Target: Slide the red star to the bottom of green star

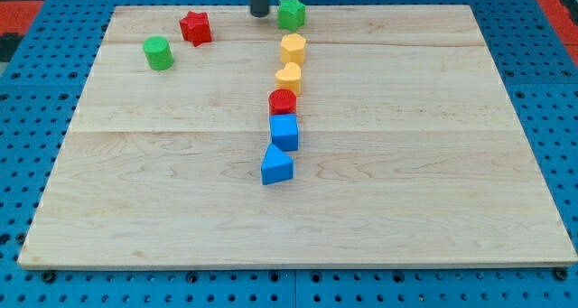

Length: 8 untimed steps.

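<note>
Blue triangle (pixel 277 166) mid-board; my tip (pixel 259 14) near top edge, beside green star (pixel 291 14).

Lab: blue pegboard (pixel 27 37), wooden board (pixel 406 163)

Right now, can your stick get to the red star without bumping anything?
Probably yes. My tip sits near the view's top, just left of the green star. The red star lies further left, with bare board between us. The green cylinder is beyond it.
</note>
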{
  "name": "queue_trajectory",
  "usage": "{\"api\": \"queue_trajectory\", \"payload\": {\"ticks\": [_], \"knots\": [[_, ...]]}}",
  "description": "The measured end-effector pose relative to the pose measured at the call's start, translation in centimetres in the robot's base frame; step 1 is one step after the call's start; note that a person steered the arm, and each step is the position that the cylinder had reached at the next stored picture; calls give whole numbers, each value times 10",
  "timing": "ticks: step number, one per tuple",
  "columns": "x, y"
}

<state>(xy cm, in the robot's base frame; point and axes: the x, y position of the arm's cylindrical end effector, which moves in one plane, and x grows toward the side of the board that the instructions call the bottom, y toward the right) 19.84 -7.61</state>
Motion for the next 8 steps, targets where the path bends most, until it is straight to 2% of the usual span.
{"api": "queue_trajectory", "payload": {"ticks": [1, 2, 4, 6, 8], "knots": [[0, -90], [3, -138], [48, -73], [58, -64], [58, 22]]}}
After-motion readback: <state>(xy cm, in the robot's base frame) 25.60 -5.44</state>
